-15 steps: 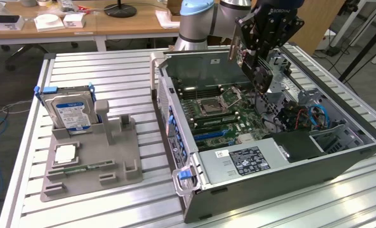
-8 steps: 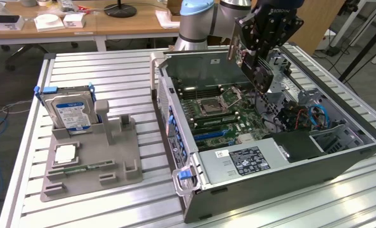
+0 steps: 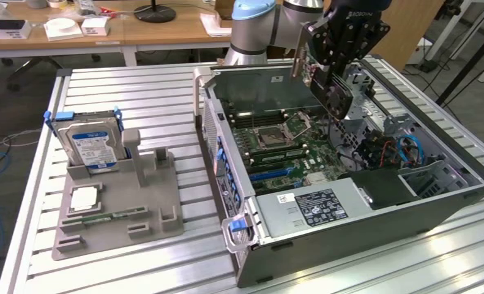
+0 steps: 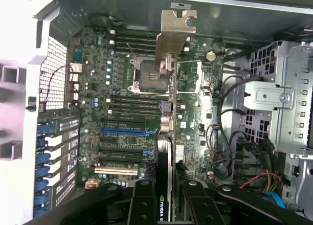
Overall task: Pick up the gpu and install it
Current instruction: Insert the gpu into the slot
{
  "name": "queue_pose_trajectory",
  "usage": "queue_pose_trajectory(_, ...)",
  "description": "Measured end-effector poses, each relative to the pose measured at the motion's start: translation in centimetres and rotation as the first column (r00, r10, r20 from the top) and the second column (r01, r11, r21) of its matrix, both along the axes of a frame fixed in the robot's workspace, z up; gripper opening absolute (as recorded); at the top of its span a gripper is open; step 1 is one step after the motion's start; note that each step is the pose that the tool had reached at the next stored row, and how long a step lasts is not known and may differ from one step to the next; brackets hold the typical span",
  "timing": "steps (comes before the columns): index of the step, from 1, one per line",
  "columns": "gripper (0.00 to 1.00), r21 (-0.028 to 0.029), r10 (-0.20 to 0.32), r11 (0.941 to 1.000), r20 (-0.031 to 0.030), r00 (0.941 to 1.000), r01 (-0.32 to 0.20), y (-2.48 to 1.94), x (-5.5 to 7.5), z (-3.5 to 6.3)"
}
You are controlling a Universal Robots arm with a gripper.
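Pincer [image 3: 333, 73] clamped on the gpu [image 3: 327, 86], card held on edge in the air above the open computer case [image 3: 437, 202], over the motherboard [image 3: 287, 150]. Silvery bracket strip [image 3: 300, 61] of the card stands upright at the end toward the case's rear wall. In the wrist view the black fingers [image 4: 144, 205] flank the card's dark edge [image 4: 164, 186]; the bracket [image 4: 171, 39] hangs over the CPU socket [image 4: 146, 76], clear of the board. Blue slot [image 4: 122, 131] and white slot [image 4: 116, 170] on the board lie bare.

Worktop [image 3: 127, 86]: slatted pale aluminium profile, ribs running lengthwise. Case lies on its side on it, side panel off, power supply [image 3: 311, 208] at its near end, blue cables [image 3: 409, 150] by the drive cage.

Beside the case, on the exterior view's left: grey parts fixture [image 3: 144, 208], resting on the slats. A hard drive [image 3: 92, 144] with blue-white label stands upright in its far slot; a square chip [image 3: 84, 199] and a green memory stick [image 3: 115, 215] lie flat nearer.

Room beyond the case: wooden desks [image 3: 160, 30] with small white boxes [image 3: 66, 27] and a black lamp base [image 3: 155, 12]; arm's pale-blue joint [image 3: 254, 12] rises at the worktop's far edge.
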State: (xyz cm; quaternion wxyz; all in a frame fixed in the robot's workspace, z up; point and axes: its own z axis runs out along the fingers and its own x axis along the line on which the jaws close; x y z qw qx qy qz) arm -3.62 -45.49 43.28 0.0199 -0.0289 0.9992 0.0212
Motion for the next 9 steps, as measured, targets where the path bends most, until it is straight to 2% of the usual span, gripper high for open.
queue_pose_trajectory(9, 0.26, 0.0, 0.029, 0.9996, 0.0, 0.9996, -0.029, 0.0, 0.0, 0.0)
